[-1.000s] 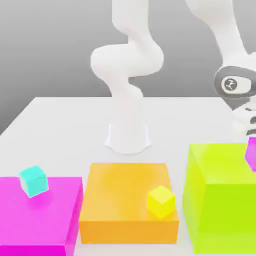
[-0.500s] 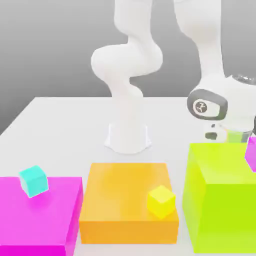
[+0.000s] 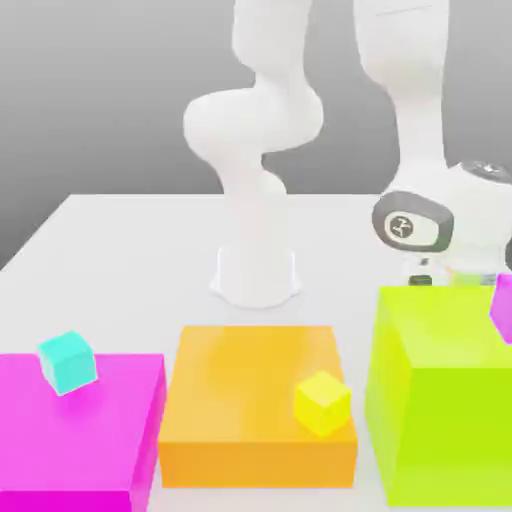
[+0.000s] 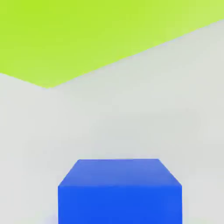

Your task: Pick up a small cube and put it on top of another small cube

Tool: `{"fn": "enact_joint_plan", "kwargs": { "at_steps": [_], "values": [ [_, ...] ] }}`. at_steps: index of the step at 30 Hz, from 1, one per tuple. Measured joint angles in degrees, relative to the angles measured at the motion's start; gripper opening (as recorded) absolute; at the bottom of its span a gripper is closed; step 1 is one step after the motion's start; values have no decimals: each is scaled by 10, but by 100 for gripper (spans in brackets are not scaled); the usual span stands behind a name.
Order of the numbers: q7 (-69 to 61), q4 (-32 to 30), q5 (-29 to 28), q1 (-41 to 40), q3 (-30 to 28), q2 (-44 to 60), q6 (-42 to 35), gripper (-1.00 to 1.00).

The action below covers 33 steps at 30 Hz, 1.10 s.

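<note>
A blue small cube (image 4: 120, 190) rests on the white table right in front of the hand camera, beside the lime block (image 4: 87, 35). In the exterior view my gripper (image 3: 445, 268) is low behind the lime block (image 3: 440, 400), which hides its tips and the blue cube. The gripper is shut; the frames do not show whether it grips the cube. A teal small cube (image 3: 67, 362) sits on the magenta block (image 3: 80, 440). A yellow small cube (image 3: 322, 403) sits on the orange block (image 3: 250, 380). A magenta small cube (image 3: 503, 308) lies on the lime block at the exterior view's right edge.
The arm's white base (image 3: 257, 275) stands at the middle of the white table (image 3: 120, 250). The three big blocks line the front, the lime one tallest. Open table surface lies behind the magenta and orange blocks.
The hand swung toward the exterior view's left and dropped down behind the lime block. The gripper has gone from open to shut. The cubes on the blocks have not moved.
</note>
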Motion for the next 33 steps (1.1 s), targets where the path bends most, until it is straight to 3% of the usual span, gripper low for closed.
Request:
{"fn": "enact_joint_plan", "kwargs": {
  "at_steps": [4,10,16,20,28,32,33],
  "values": [
    [-58,5,84,-12,30,-57,-50,-100],
    [-89,109,206,-13,22,-125,-184,-100],
    [-51,209,249,-29,7,-165,-311,-100],
    [-11,271,259,-40,1,-181,-387,-100],
    [145,338,154,-98,-21,-169,-492,-100],
    [169,300,133,-104,-20,-138,-431,-100],
    [170,292,132,-103,-19,-132,-418,100]
  ]
}}
